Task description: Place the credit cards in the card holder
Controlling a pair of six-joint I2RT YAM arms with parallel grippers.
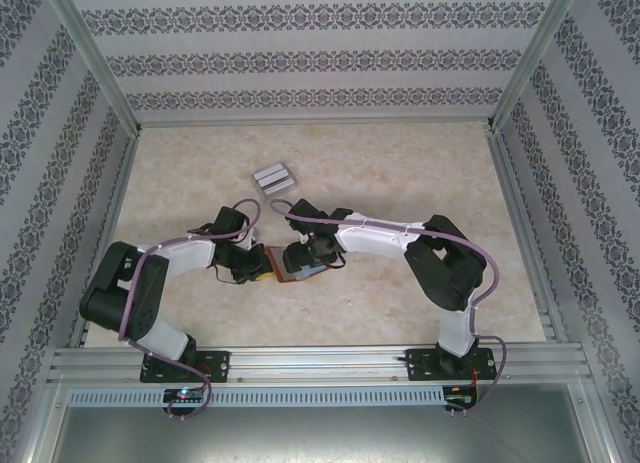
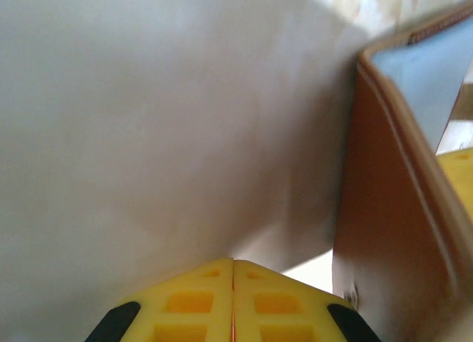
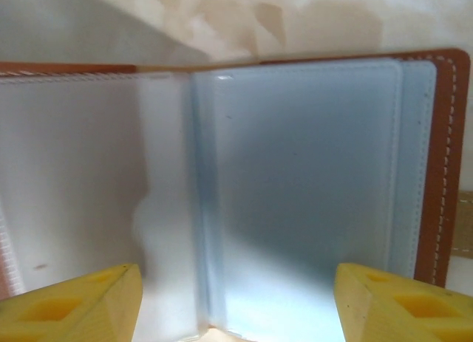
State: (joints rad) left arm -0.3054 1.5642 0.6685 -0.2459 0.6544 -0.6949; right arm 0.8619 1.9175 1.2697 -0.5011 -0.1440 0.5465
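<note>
Lying open at frame centre in top view, on beige marbled table: small brown leather-like folding card holder, between both wrists. Spread wide apart, facing its grey-blue inside: right yellow fingers. Pressed closed just beside brown cover: left yellow fingers; shaded marbled table top ahead. Further up, well apart from holder: one small box with pale and dark stripes.

Top view: high behind the arm bases, looking down over the whole tabletop. Both wrist views sit very close on the card holder, left at its cover, right facing its inside.
</note>
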